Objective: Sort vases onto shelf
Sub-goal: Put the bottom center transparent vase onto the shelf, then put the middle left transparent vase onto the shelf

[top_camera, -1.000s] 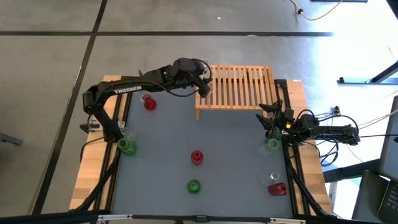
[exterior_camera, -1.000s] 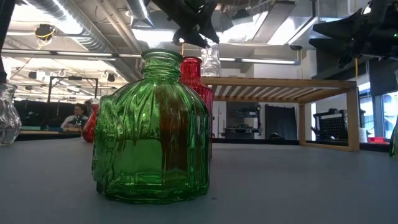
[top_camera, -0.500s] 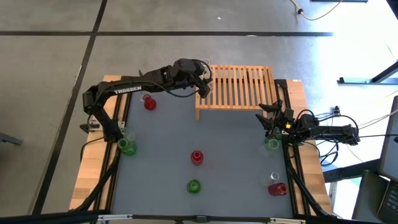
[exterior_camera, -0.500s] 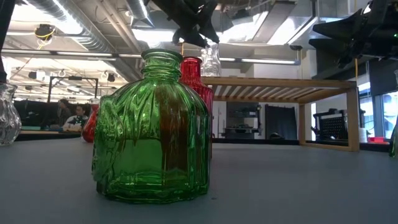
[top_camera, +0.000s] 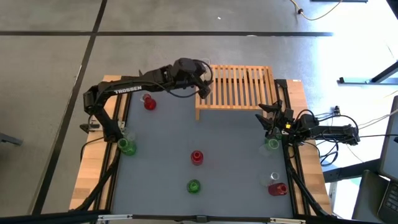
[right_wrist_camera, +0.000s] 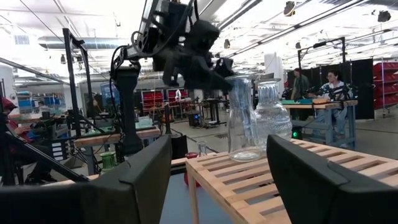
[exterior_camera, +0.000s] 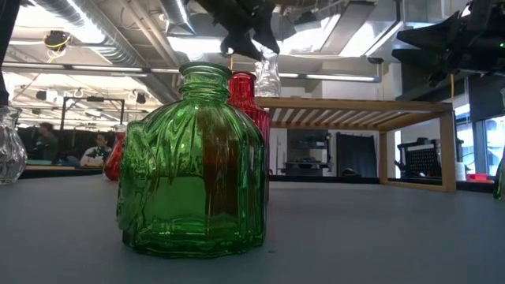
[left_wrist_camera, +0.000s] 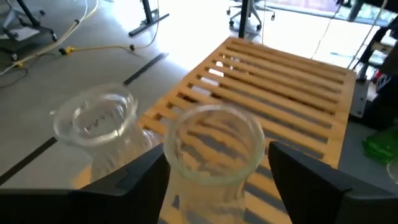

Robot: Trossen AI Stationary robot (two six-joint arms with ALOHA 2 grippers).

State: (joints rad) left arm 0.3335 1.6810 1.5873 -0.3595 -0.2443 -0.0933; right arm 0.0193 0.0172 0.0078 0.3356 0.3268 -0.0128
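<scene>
Clear vase (left_wrist_camera: 211,155) stands on the shelf (top_camera: 239,86) corner between the spread left pincer (left_wrist_camera: 217,177); right pincer (top_camera: 268,118), beside the shelf, is also spread.

The table (top_camera: 236,162) has a dark grey top with pale wooden edges and stands on a grey concrete floor (top_camera: 50,74) crossed by dark lines. A yellow cable (top_camera: 317,14) snakes across the floor beyond the table. Past the table, the room is a wide workshop with silver ventilation ducts (exterior_camera: 95,35) and bright strip lights (exterior_camera: 47,87) under the ceiling. People (exterior_camera: 99,146) sit at a far workbench. Red storage bins (right_wrist_camera: 158,96) fill distant racks, and a dark metal stand (right_wrist_camera: 68,81) rises near them.
</scene>
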